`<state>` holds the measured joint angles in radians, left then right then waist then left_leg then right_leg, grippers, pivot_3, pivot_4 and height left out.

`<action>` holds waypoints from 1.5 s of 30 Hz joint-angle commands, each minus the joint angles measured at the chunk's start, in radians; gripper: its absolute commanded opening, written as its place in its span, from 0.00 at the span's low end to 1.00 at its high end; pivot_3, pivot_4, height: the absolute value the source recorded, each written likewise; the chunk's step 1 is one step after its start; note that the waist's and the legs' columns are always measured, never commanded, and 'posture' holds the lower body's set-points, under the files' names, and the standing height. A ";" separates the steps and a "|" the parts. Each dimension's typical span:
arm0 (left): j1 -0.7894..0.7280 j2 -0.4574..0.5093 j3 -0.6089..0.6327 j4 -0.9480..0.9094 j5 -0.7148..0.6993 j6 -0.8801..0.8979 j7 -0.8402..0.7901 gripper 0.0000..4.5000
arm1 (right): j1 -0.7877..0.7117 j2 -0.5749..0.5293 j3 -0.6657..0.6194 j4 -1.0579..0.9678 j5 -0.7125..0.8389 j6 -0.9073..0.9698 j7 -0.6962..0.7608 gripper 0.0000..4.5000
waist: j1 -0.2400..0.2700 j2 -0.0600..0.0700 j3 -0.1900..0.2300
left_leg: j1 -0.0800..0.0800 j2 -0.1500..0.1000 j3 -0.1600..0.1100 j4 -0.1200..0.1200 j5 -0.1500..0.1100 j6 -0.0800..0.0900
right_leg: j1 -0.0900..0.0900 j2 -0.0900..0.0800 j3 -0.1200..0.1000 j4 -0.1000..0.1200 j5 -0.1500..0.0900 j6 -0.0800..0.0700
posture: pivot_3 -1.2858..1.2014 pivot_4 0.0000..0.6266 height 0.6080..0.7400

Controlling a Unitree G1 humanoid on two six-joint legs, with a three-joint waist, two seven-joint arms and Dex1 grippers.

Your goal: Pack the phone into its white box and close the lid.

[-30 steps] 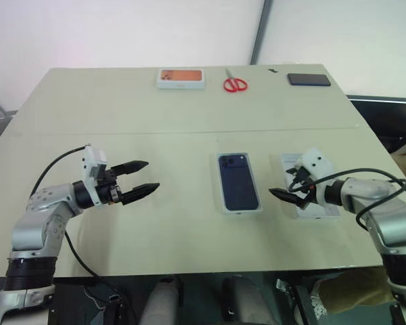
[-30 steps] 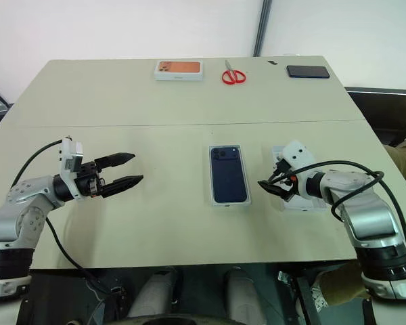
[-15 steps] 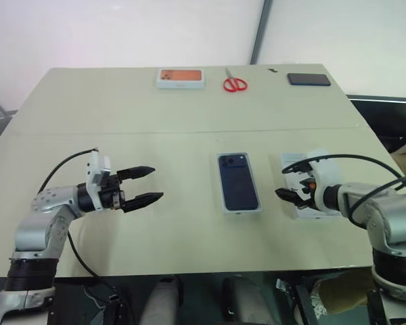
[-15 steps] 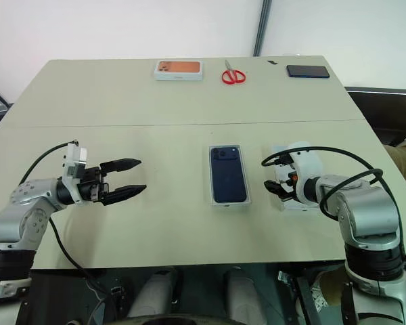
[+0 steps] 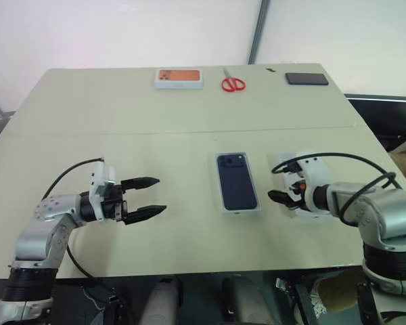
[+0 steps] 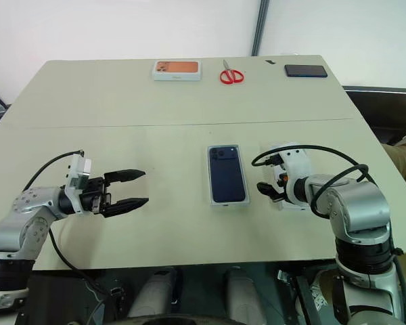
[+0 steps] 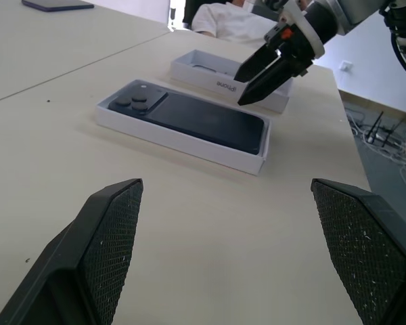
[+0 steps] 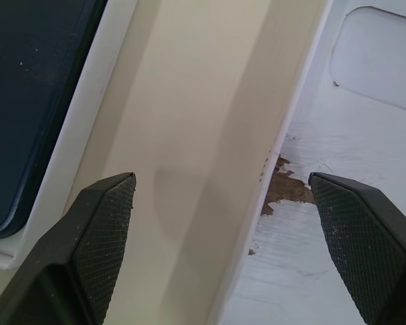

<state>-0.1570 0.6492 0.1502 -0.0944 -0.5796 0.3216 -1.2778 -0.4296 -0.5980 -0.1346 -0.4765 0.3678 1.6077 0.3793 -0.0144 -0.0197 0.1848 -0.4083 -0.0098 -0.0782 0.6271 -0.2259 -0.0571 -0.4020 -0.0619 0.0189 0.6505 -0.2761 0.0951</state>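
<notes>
The dark navy phone (image 5: 237, 181) lies back up inside the white box (image 5: 222, 196) at the table's middle. Just to its right the lid (image 5: 312, 208) rests with its inner face up. My right gripper (image 5: 279, 197) hovers open over the lid's edge nearest the box. In the right wrist view one fingertip (image 8: 95, 244) is over the table strip beside the white box (image 8: 88, 128) and the other over the lid (image 8: 304, 230). My left gripper (image 5: 150, 196) is open and empty, pointing toward the box from well to the left. The left wrist view shows the phone (image 7: 203, 118), the lid (image 7: 213, 80) and the right gripper (image 7: 252, 80).
Along the far edge sit a white box with an orange top (image 5: 180, 78), red scissors (image 5: 233, 83) and a black slab (image 5: 307, 78). A seam (image 5: 122, 132) crosses the table. A person in white (image 7: 233, 20) sits beyond the table's right side.
My right wrist has rolled and its gripper now tips down over the lid's edge. My left gripper has drifted slightly toward the near edge and the centre. Phone, box and lid have not moved.
</notes>
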 commanded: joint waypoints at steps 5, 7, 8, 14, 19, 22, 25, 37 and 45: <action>-0.023 -0.004 -0.015 -0.017 -0.003 -0.030 0.004 0.93 | -0.081 0.011 -0.048 0.081 0.029 0.007 -0.107 0.95 | -0.001 0.000 0.000 | 0.000 0.000 0.000 0.000 0.000 0.000 | 0.000 0.000 0.000 0.000 0.000 0.000 | 0.52 0.24 1.00; -0.025 -0.010 -0.018 -0.012 -0.001 -0.034 0.010 0.93 | -0.105 0.017 -0.051 0.120 0.049 0.007 -0.131 0.95 | -0.001 0.000 0.000 | 0.000 0.000 0.000 0.000 0.000 0.000 | 0.000 0.000 0.000 0.000 0.000 0.000 | 0.52 0.24 1.00; -0.026 -0.012 -0.019 -0.009 0.001 -0.037 0.014 0.93 | -0.115 0.020 -0.051 0.132 0.057 0.007 -0.142 0.95 | -0.002 0.000 0.000 | 0.000 0.000 0.000 0.000 0.000 0.000 | 0.000 0.000 0.000 0.000 0.000 0.000 | 0.52 0.24 1.00; -0.026 -0.022 -0.019 -0.018 -0.001 -0.041 0.036 0.93 | -0.124 0.029 -0.063 0.166 0.194 0.007 -0.236 0.95 | -0.002 0.000 0.000 | 0.000 0.000 0.000 -0.001 0.000 0.000 | -0.001 0.001 0.000 0.000 0.000 0.000 | 0.52 0.24 1.00; -0.018 -0.031 -0.023 -0.034 -0.005 -0.038 0.057 0.93 | -0.105 -0.002 -0.061 0.171 0.347 0.007 -0.336 0.95 | -0.002 0.001 0.000 | 0.000 0.001 0.001 0.000 0.000 0.000 | -0.001 0.001 0.001 0.000 0.000 0.000 | 0.52 0.24 1.00; -0.012 -0.037 -0.025 -0.038 -0.003 -0.041 0.066 0.93 | -0.107 -0.037 -0.051 0.185 0.417 0.007 -0.388 0.95 | -0.002 0.001 0.000 | 0.000 0.001 0.001 0.000 0.000 0.000 | -0.001 0.001 0.001 0.000 0.000 0.000 | 0.52 0.24 1.00; -0.012 -0.043 -0.026 -0.033 0.001 -0.044 0.073 0.93 | -0.127 -0.073 -0.030 0.213 0.476 0.007 -0.423 0.95 | -0.001 0.001 0.000 | 0.000 0.001 0.001 0.000 0.000 0.000 | -0.001 0.001 0.001 0.000 0.000 0.000 | 0.52 0.24 1.00; -0.014 -0.049 -0.027 -0.019 0.010 -0.057 0.095 0.93 | -0.217 -0.189 0.059 0.374 0.748 0.007 -0.586 0.95 | -0.002 0.002 0.001 | 0.000 0.002 0.002 0.000 0.000 0.001 | -0.001 0.002 0.002 0.000 -0.001 -0.003 | 0.52 0.24 1.00; -0.013 -0.057 -0.032 -0.019 0.014 -0.065 0.099 0.93 | -0.287 -0.222 0.102 0.472 0.904 0.007 -0.716 0.95 | -0.003 0.002 0.001 | -0.001 0.002 0.003 0.000 -0.001 0.001 | -0.001 0.002 0.003 0.000 -0.001 -0.002 | 0.52 0.24 1.00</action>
<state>-0.1680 0.5918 0.1259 -0.0938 -0.5666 0.2743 -1.1780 -0.6809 -0.8058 -0.0202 -0.0145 1.2248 1.6080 -0.3077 -0.0174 -0.0178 0.1860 -0.4088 -0.0080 -0.0752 0.6272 -0.2265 -0.0557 -0.4033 -0.0600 0.0220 0.6500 -0.2770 0.0931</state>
